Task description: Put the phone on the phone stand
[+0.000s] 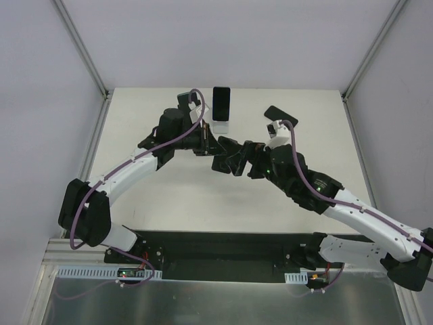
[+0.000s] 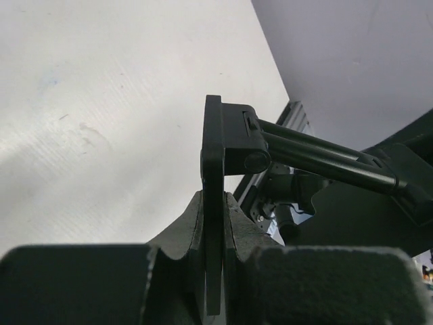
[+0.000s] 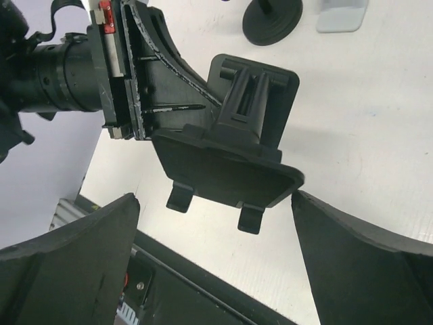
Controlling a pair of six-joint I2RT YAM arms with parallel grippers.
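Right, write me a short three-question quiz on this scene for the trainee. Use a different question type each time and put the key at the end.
1. True or false: the right gripper is shut on the black phone stand.
2. What grips the stand's plate? A) the left gripper B) the right gripper C) neither
3. Fill in: near the far edge of the table, the upright phone rests on a ___ holder.

Key: 1 false, since its fingers are spread open on either side of the stand. 2 A, since the plate is clamped edge-on between the left fingers. 3 white.
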